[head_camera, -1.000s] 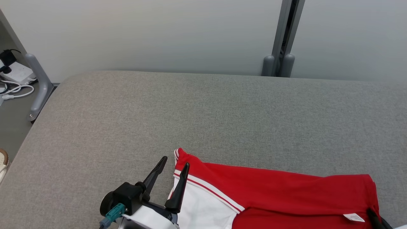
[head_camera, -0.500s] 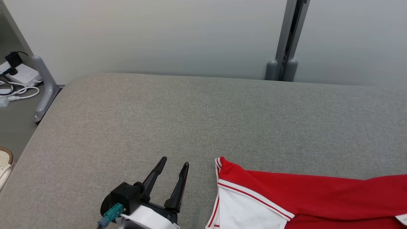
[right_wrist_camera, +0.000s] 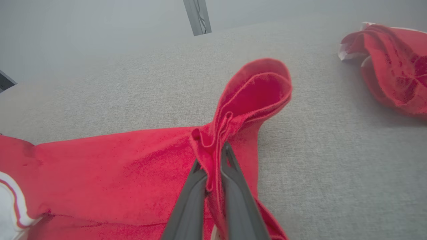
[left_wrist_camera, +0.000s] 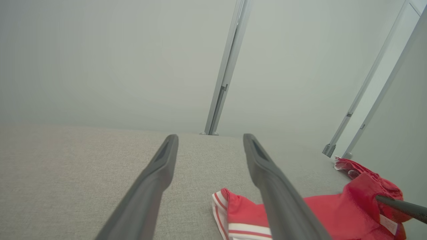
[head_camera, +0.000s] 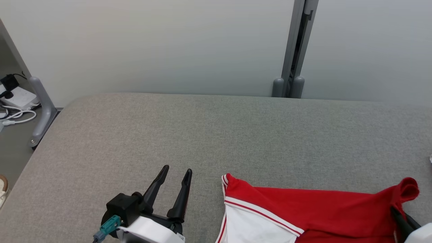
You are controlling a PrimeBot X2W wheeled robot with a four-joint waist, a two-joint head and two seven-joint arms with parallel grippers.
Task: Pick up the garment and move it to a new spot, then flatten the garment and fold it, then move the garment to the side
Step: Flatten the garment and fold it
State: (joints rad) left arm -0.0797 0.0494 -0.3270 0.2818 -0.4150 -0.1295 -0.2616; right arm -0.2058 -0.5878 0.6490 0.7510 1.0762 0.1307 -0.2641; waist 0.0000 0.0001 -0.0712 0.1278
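The garment (head_camera: 314, 209), red with a white panel and striped trim, lies on the grey fabric table (head_camera: 216, 135) at the near right. My right gripper (right_wrist_camera: 213, 156) is shut on a raised red fold at the garment's (right_wrist_camera: 116, 160) right corner; its dark fingers (head_camera: 400, 216) show at the head view's lower right. My left gripper (head_camera: 177, 169) stands open over bare table, a little left of the striped corner and apart from it. In the left wrist view, the left gripper (left_wrist_camera: 210, 138) has nothing between its fingers, and the garment (left_wrist_camera: 333, 213) lies to its right.
A second bunched red cloth (right_wrist_camera: 390, 73) lies on the table beyond the held fold. The table's rounded left edge drops to floor with a grey frame leg (head_camera: 40, 101) and cables (head_camera: 17, 98). A partition post (head_camera: 290, 50) stands behind the far edge.
The garment has slid right, out from under my left gripper's fingers. Its right corner now stands up in a fold in my right gripper. The head camera shifted too.
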